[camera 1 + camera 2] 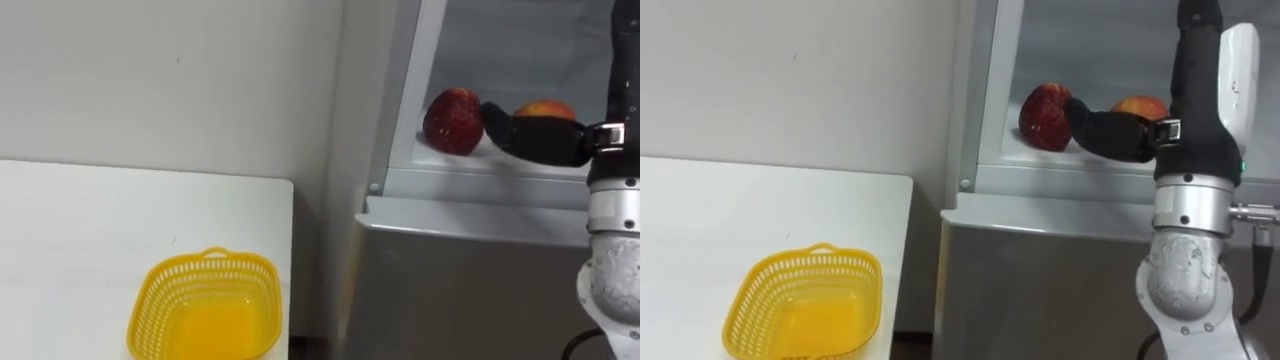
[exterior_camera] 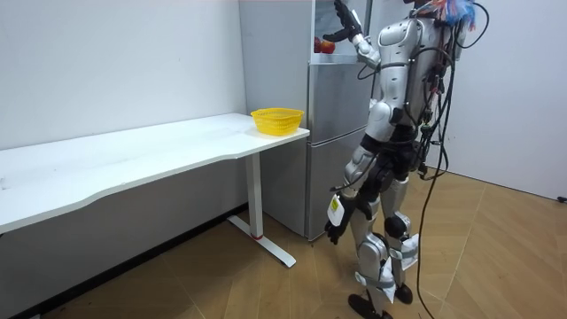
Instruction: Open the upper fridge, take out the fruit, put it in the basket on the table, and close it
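White wall backs a long white counter, and a wooden floor runs beneath it. At the counter's end nearest the fridge sits a yellow plastic basket, holding nothing. Just beside that end stands a silver fridge with its upper compartment open, and the robot stands upright on the floor directly before it, facing it. On the upper compartment's pale shelf lie two fruits near each other: a dark red apple towards the counter side and a red-and-yellow apple further to the robot's right. The right arm is raised into the compartment and the right hand lies low over the shelf, in front of the red-and-yellow apple and partly covering it. Its fingers stretch out fairly straight towards the dark red apple, with the tips against that apple's side; they are closed round neither fruit. The left hand hangs beside the robot's thigh in the room view, and whether it is open or closed I cannot tell.
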### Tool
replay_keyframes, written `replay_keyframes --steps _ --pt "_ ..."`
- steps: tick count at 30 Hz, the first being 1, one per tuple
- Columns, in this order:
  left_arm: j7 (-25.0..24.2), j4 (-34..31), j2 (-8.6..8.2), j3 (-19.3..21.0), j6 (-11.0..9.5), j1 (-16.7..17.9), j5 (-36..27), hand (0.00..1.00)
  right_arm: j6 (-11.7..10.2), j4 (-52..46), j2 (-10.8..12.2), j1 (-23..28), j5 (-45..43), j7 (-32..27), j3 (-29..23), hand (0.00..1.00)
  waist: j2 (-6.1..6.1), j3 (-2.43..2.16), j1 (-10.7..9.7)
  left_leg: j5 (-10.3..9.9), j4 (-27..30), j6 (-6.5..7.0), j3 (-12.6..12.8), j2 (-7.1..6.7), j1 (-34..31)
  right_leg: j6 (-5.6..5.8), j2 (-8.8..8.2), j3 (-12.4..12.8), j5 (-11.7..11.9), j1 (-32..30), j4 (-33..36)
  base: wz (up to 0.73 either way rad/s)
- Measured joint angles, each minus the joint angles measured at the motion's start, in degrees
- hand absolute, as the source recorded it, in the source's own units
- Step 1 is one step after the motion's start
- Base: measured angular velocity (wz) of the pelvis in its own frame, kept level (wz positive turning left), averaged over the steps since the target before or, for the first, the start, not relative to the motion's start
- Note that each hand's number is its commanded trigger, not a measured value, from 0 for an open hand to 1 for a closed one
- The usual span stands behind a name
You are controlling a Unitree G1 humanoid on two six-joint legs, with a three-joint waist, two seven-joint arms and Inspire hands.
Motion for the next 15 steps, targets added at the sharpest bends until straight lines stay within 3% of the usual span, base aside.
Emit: replay_keyframes --steps 15 --pt "-1.9 -3.5 -0.19 0.1 1.0 0.2 1.0 0.0 1.4 2.5 0.0 -2.4 6.7 3.6 3.5 0.0 0.64 0.24 1.6 0.0 1.0 -0.07 -0.6 -0.06 -1.1 0.0 -0.05 -0.1 0.0 -0.3 0.0 0.02"
